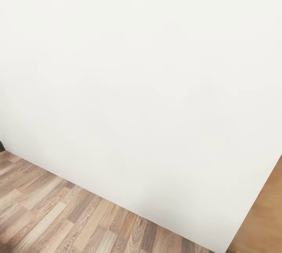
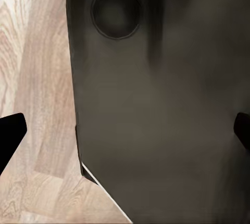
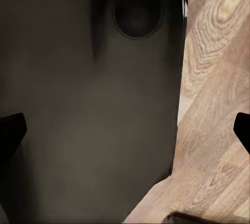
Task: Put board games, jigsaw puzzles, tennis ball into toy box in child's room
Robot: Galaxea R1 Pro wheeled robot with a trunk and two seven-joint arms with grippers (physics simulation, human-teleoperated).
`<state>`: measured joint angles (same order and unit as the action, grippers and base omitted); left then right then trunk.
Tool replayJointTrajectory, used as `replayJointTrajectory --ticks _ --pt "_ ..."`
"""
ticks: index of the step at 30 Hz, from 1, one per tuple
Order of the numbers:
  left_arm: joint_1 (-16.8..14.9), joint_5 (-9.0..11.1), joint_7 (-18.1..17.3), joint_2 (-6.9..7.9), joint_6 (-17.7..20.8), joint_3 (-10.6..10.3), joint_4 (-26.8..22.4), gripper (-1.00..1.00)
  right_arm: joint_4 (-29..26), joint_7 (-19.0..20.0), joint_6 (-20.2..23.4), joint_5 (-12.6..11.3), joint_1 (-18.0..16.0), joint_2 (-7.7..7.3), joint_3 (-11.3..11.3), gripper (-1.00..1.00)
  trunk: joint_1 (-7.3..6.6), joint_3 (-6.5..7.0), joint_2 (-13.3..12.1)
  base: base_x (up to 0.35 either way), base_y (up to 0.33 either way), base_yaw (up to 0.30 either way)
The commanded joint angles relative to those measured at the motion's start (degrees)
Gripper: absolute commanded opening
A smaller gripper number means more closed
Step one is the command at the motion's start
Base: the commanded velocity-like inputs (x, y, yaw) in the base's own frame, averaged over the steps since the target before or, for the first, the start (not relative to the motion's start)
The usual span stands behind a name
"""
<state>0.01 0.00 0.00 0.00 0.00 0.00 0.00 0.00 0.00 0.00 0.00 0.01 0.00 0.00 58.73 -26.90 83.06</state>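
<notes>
— So, facing what from the head view?
— Plain white wall (image 1: 141, 68), wood-plank floor (image 1: 51, 217) along its foot, and a strip of wooden door (image 1: 266, 213) at the far edge. No toys, no counter to point at here, so cannot say where those lie.

— And down by the left claw (image 2: 125, 130)?
— Spread wide: one black fingertip (image 2: 10, 133) at one rim of the left wrist view, the other at the opposite rim, nothing gripped between. Straight ahead of the claw, between the tips, a big dark grey robot body panel (image 2: 166, 109) with a round recess (image 2: 115, 11). Beside that panel, pale floor planks beyond.

— Same on the right claw (image 3: 125, 130)?
— Much the same. Wide apart, black tips at both rims, one fingertip (image 3: 11, 130) against the dark panel (image 3: 88, 104), empty in between. Round recess (image 3: 138, 15) in the panel ahead of the claw, warm brown floor planks past the panel's edge on the other tip's side.
</notes>
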Motion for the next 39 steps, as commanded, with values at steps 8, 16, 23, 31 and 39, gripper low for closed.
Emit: replayJointTrajectory --ticks 8,16,23,31,39 --pt "0.84 0.35 0.07 0.24 -0.07 0.05 -0.17 1.0 -0.53 0.82 0.05 -0.06 -0.97 0.79 -0.03 1.0 0.0 -0.03 0.01 0.0 0.0 0.0" --pt "0.84 0.35 0.07 0.24 -0.07 0.05 -0.17 1.0 -0.53 0.82 0.05 -0.06 -0.97 0.79 -0.03 1.0 0.0 -0.03 0.01 0.0 0.0 0.0" --pt "0.84 0.35 0.07 0.24 -0.07 0.05 -0.17 1.0 -0.53 0.82 0.05 -0.06 -0.97 0.79 -0.03 1.0 0.0 -0.03 0.01 0.0 0.0 0.0" --pt "0.41 0.77 0.47 -0.26 -1.07 0.13 -2.11 1.0 -2.49 0.86 0.1 0.06 -2.96 -1.04 0.2 1.0 0.0 -0.03 0.01 0.0 0.0 0.003" --pt "-0.07 0.87 0.06 -1.27 -1.55 0.14 -12.6 1.0 -10.79 0.79 -4.98 4.41 -6.88 -2.75 0.3 1.0 0.0 -0.37 0.01 -0.001 0.0 0.135"
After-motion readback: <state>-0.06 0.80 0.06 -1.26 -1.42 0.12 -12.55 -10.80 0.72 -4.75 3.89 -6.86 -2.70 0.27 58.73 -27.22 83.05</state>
